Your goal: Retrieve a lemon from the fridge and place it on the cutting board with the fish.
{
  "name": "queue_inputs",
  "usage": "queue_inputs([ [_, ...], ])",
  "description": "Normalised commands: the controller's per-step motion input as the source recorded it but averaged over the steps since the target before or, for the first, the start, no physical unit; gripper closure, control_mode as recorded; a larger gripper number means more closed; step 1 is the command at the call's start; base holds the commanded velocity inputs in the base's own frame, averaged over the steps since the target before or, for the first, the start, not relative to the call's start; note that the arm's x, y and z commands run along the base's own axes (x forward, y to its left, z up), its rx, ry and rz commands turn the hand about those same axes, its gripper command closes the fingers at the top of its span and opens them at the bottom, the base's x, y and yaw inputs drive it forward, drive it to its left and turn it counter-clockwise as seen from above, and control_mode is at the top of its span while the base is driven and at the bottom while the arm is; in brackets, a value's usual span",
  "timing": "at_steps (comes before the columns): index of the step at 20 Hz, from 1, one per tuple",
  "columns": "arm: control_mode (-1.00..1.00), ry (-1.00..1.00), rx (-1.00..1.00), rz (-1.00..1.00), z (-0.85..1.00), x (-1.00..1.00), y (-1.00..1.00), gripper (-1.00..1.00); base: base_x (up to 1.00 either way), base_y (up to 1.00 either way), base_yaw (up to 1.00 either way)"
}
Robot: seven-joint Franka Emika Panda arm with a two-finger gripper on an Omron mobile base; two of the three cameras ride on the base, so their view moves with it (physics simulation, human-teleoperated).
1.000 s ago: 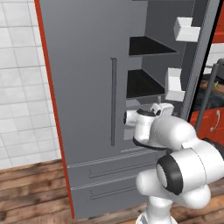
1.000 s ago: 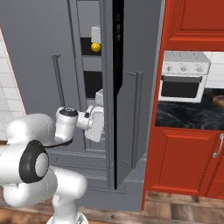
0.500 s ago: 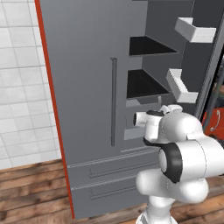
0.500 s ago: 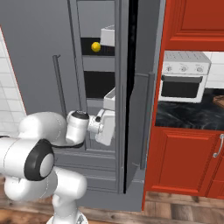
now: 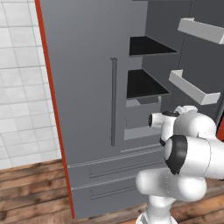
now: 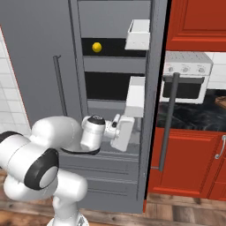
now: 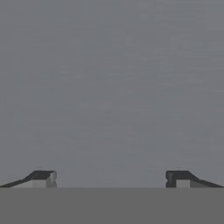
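Before me stands the fridge (image 6: 39,53) with its right door swung open; my claw (image 7: 109,177) reaches low inside, jaws spread wide and holding nothing. Up on a black shelf (image 6: 110,47) sits the lemon (image 6: 96,47), well above my claw.

Lemon (image 6: 96,47) on open fridge (image 6: 110,26) shelf

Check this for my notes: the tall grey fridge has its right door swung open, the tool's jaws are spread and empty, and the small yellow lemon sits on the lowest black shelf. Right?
Not quite. The small yellow lemon sits on the upper black shelf, not the lowest; the right base view shows it. The rest holds: the tall grey fridge has its right door open, and the tool is spread and empty.
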Motion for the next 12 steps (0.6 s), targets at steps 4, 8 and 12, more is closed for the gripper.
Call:
queue_inputs([
  [4, -1.00, -0.14, 0.00, 0.00, 0.01, -0.33, 0.14, -1.00, 0.00, 0.00, 0.00],
  [8, -1.00, -0.19, 0.00, -0.01, 0.04, -0.25, 0.75, -1.00, 0.00, 0.00, 0.00],
  [12, -1.00, -0.08, 0.00, -0.05, 0.12, 0.00, 1.00, -1.00, 0.00, 0.00, 0.00],
])
